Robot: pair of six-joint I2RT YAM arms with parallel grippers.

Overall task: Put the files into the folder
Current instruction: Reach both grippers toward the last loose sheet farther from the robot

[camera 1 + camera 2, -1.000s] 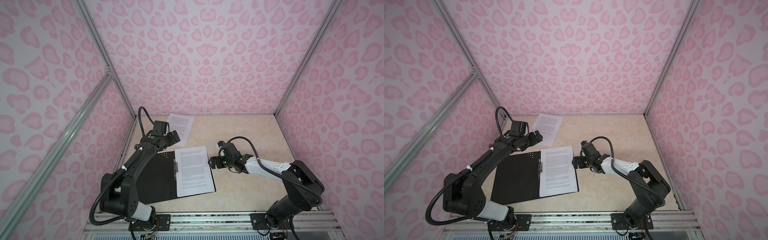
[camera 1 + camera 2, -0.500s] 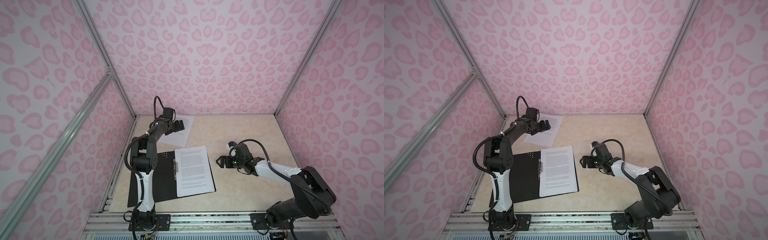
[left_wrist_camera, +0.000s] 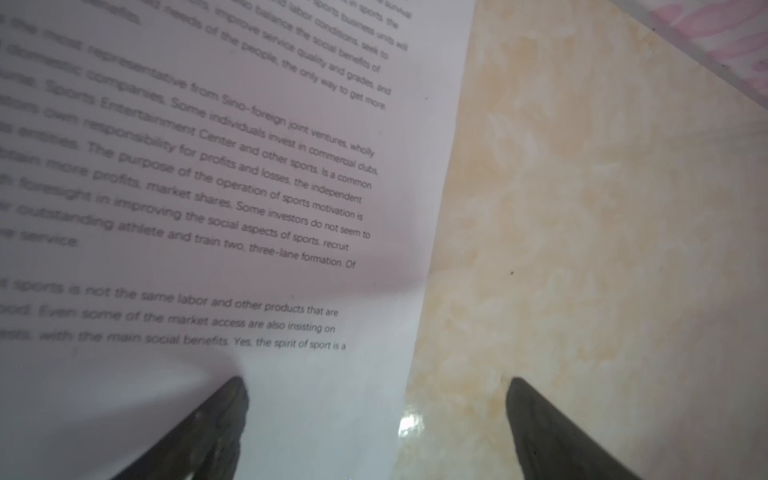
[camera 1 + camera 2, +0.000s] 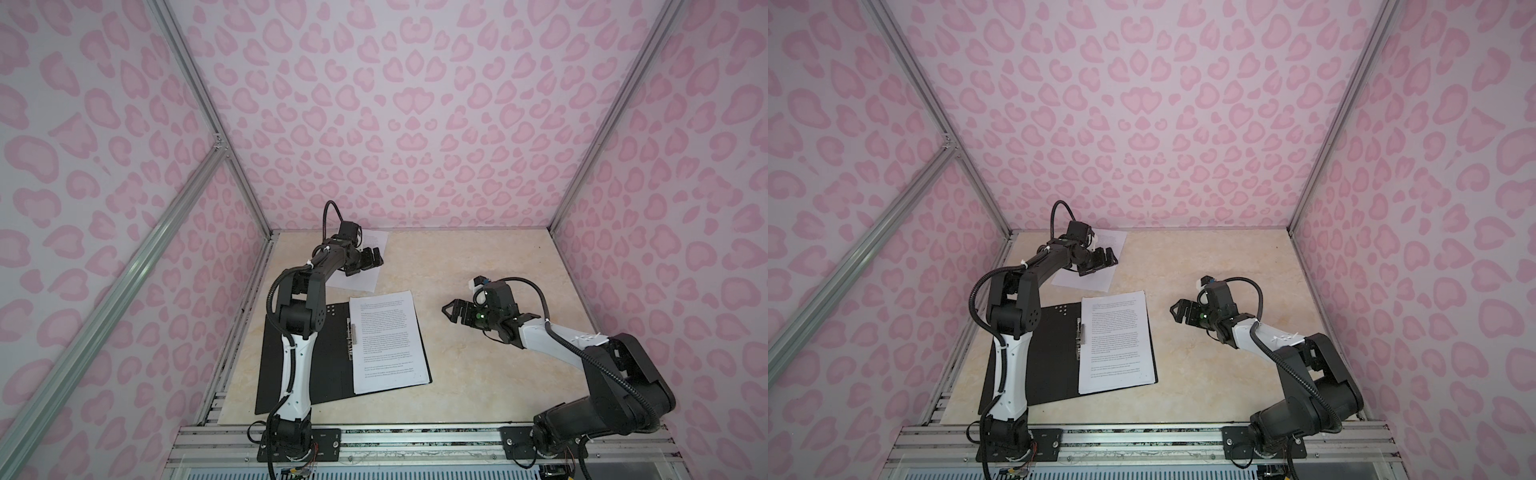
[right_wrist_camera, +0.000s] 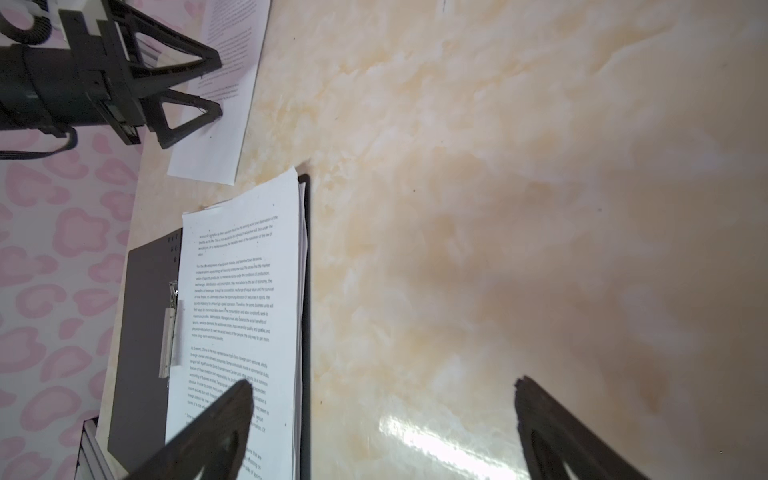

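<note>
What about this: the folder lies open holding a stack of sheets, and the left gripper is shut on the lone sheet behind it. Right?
No: the left gripper is open over the lone sheet, fingers spread, as the left wrist view shows. Rest stands.

files [image 4: 386, 340] in folder [image 4: 336, 374], 1 sheet [image 4: 359, 282] behind

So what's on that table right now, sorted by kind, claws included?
open folder: 1
stack of printed sheets on the folder, sheets uncountable: 1
separate printed sheet at the back: 1
grippers, left gripper and right gripper, both open: 2
Total: 5
</note>
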